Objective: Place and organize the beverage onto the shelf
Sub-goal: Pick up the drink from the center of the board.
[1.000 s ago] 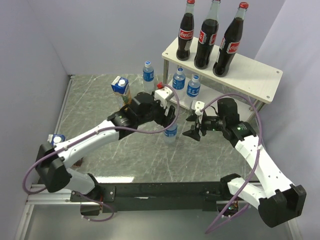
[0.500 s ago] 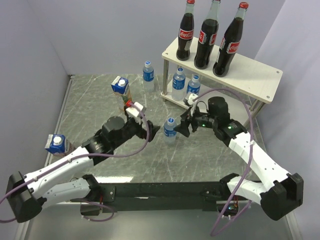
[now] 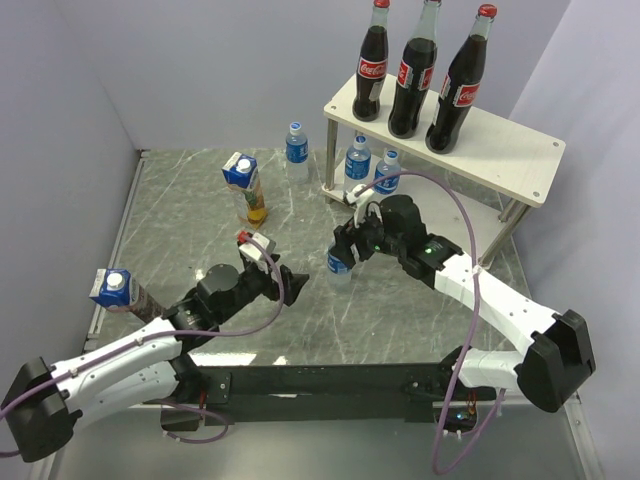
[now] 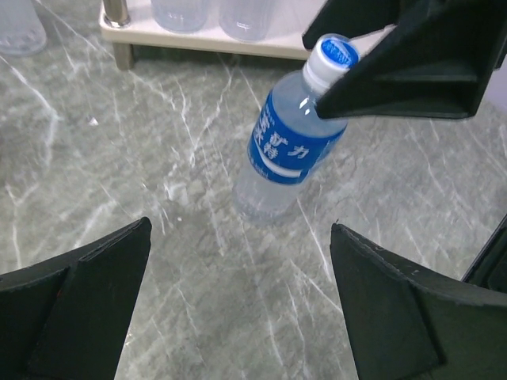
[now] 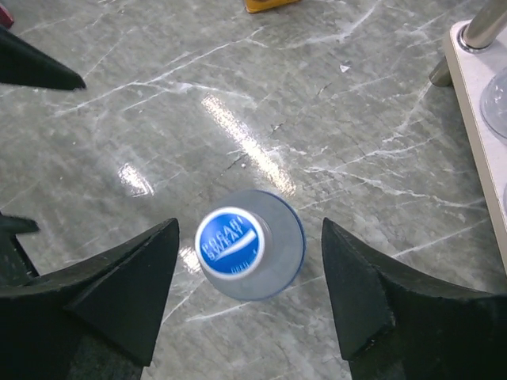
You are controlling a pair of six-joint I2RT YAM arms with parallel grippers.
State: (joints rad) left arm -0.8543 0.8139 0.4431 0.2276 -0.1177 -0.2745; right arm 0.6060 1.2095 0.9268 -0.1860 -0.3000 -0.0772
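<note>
Right wrist view, clear blue-capped water bottle (image 5: 238, 249) between spread right end effector (image 5: 251, 228), left end effector (image 4: 239, 228) also spread

Water bottle (image 4: 289, 150) standing beyond wide-spread fingers (image 4: 79, 309).

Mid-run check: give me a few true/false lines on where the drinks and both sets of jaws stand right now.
1. All three cola bottles stand on the top board of the shelf. True.
2. The right gripper has its jaws shut on the water bottle. False: open, straddling it with gaps either side.
3. Both juice cartons stand on the table. True.
4. The left gripper holds a bottle. False: open and empty.
</note>
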